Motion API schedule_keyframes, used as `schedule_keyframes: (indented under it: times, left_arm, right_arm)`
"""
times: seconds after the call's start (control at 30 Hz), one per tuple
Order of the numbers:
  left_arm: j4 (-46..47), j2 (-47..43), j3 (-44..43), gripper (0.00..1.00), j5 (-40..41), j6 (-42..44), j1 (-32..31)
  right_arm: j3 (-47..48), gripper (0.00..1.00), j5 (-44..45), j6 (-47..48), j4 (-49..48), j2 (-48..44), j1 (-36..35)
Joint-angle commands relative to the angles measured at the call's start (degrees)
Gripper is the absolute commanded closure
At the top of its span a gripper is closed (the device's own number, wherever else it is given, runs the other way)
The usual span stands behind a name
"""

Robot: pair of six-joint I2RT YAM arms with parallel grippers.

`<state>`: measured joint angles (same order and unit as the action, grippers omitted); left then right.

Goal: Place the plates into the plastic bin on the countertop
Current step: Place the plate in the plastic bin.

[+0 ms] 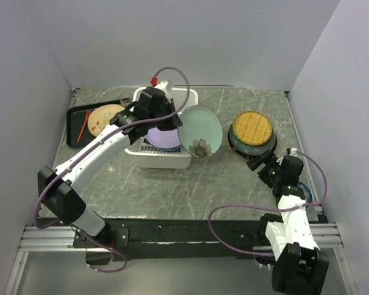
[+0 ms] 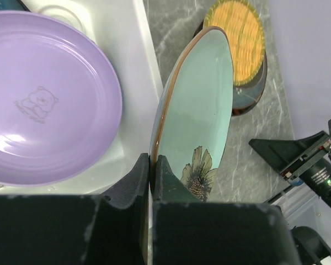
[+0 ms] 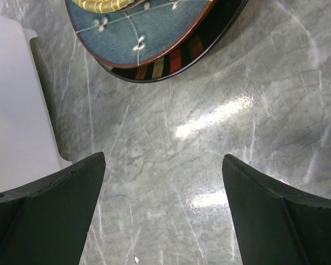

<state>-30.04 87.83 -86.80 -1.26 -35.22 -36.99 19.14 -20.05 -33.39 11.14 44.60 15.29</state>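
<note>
**Left fingers pinch pale green plate in the air above bin's right wall; right fingers idle**

Top view: your left fingers (image 1: 171, 123) are clenched on the rim of the pale green plate (image 1: 200, 131). The plate hangs tilted in the air above the right wall of the plastic bin (image 1: 166, 161). A lavender plate (image 1: 163, 136) lies flat inside the bin. A yellow woven plate (image 1: 253, 127) tops a stack further right on the table (image 1: 172, 190). Your right fingers (image 1: 258, 161) sit near that stack, touching nothing. A tan plate (image 1: 104, 118) rests on the black tray (image 1: 74, 120) at the far left.

Left wrist: both fingers (image 2: 140, 176) are shut on the thin rim right by the flower print. The rest of the plate (image 2: 198, 110) hangs out beyond the grip. It looks like glazed ceramic, so judge it stiff, slick, fairly heavy and chippable. A rim-only pinch leaves a long lever, so expect it to swing or slip if you jerk. Tip it over the bin wall (image 2: 138, 66) slowly and lay it onto the lavender plate (image 2: 44, 105); don't drop it.

Right wrist: the fingers (image 3: 60, 193) are spread wide and empty over bare table. The dark teal plate (image 3: 138, 33) lies just ahead, with its rim inside that of the wider dish beneath it. The teal rim is likely your best hold for the next plate.
</note>
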Motion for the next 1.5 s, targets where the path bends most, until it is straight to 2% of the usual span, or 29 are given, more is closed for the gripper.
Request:
schedule_keyframes:
  times: [0.0, 0.43, 1.47]
  left_arm:
    - [9.91, -5.48, 0.40, 0.99, -3.05, -2.13, 2.62]
    - [13.60, -11.54, 7.00, 0.99, -5.42, -3.98, 10.01]
    - [15.63, -14.27, 12.18, 0.99, -7.44, -4.77, 17.83]
  right_arm:
    - [-0.33, 0.07, -0.42, 0.16, -1.99, -0.30, 0.36]
    - [-0.33, 0.07, -0.51, 0.16, -2.08, -0.13, 0.36]
    - [0.11, 0.07, -0.69, 0.43, -2.17, 0.58, 0.36]
